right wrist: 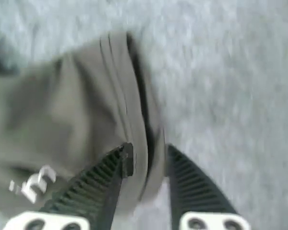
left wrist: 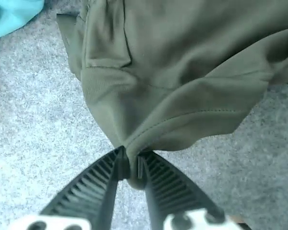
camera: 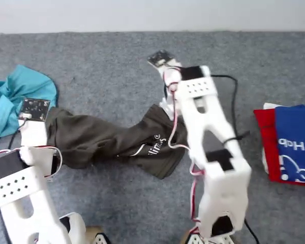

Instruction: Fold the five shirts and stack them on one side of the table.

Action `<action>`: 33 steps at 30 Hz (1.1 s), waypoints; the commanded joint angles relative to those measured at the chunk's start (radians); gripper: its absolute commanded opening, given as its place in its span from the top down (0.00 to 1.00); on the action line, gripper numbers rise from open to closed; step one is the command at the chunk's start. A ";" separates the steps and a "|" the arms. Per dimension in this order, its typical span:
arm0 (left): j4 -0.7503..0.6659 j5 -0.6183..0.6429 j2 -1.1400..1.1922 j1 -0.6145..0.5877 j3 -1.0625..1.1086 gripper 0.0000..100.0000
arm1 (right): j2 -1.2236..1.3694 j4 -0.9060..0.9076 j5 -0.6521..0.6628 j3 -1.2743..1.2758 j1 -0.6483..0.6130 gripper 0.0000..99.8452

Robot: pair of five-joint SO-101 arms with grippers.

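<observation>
Left gripper (left wrist: 132, 162) holds olive shirt, right gripper (right wrist: 148, 152) is open at its other end.

We see white lettering (camera: 155, 146) on the dark olive shirt (camera: 112, 140) near the middle of the tabletop (camera: 91, 61). It lies at a slant among creases, and we can make out the letters 'lim'. The right wrist view catches a few of its letters. The blue shirt (camera: 295, 147) bears white print (camera: 290, 146) and a white outline drawing (camera: 295, 170), upside down and illegible.
</observation>
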 commanded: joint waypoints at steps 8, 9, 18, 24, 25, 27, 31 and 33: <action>-0.014 0.009 -0.021 -0.002 -0.005 0.99 | 0.338 0.039 -0.011 -0.496 -0.084 0.76; -0.014 0.009 -0.020 -0.002 -0.005 0.99 | 0.364 0.039 -0.011 -0.525 -0.091 0.76; -0.015 0.009 -0.014 -0.002 -0.005 0.99 | 0.542 0.064 -0.011 -0.647 -0.133 0.76; -0.015 0.009 -0.014 -0.002 -0.005 0.99 | 0.559 0.179 0.011 -0.647 -0.147 0.94; -0.015 0.009 -0.014 -0.002 -0.005 0.99 | 0.559 0.194 0.035 -0.647 -0.147 0.98; -0.015 0.009 -0.014 -0.002 -0.005 0.99 | 0.558 0.232 0.078 -0.649 -0.147 0.98; -0.015 0.009 -0.014 -0.002 -0.012 0.99 | 0.558 0.331 0.095 -0.727 -0.133 0.99; -0.015 0.009 -0.021 -0.002 -0.022 0.99 | 0.556 0.363 0.095 -0.804 -0.125 0.99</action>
